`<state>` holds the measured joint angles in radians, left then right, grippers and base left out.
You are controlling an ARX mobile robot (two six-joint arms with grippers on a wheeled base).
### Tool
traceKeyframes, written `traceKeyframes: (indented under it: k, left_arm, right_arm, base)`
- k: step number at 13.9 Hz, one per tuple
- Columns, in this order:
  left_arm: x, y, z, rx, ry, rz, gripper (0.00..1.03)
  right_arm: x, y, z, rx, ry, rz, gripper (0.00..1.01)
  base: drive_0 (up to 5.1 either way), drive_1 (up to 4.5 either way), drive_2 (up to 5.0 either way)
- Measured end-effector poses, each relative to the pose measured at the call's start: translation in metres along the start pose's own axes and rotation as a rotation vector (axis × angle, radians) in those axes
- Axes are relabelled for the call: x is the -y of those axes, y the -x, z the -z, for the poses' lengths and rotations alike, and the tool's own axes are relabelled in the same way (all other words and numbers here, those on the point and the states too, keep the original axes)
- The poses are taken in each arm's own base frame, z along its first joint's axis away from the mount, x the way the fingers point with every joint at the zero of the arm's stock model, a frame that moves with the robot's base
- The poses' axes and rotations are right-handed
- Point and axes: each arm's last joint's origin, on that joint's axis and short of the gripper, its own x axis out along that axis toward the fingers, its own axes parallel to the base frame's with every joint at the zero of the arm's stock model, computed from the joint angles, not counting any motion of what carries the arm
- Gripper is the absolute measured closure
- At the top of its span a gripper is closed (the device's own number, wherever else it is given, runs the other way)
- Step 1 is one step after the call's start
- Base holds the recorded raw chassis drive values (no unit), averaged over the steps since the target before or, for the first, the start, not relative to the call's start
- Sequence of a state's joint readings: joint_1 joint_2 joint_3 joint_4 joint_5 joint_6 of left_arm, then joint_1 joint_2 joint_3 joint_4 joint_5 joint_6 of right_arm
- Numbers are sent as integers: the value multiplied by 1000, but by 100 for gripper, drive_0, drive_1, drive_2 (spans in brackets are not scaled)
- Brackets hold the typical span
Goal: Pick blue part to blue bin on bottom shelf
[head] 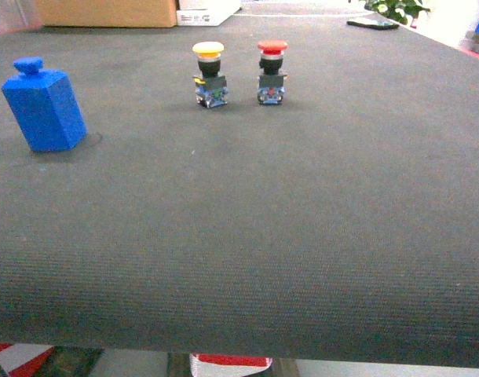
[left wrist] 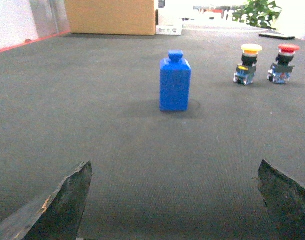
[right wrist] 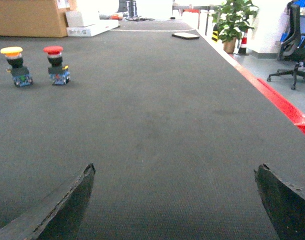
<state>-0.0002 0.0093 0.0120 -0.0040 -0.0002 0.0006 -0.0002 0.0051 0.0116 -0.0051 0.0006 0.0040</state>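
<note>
1. The left gripper (left wrist: 175, 200) has its jaws wide apart with nothing between them, low over the dark table (head: 302, 236).
2. The right gripper (right wrist: 175, 200) is likewise spread and bare.
3. One blue part (left wrist: 175, 82) stands upright on the table, ahead of the left gripper and well apart from it.
4. Two buttons stand side by side: one yellow button (head: 209, 75), one red button (head: 272, 72), right of the part.
5. One cardboard box (left wrist: 110, 16) sits at the far edge; its contents, if any, cannot be told.
</note>
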Motion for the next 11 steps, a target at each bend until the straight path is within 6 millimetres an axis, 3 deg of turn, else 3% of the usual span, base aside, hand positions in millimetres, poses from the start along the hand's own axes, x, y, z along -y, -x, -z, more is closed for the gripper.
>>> traceKeyframes:
  k: [11]
  left_arm:
    - [0, 0, 0, 0, 0, -1, 5]
  right_arm:
    - [0, 0, 0, 0, 2, -1, 3]
  base:
    - [0, 0, 0]
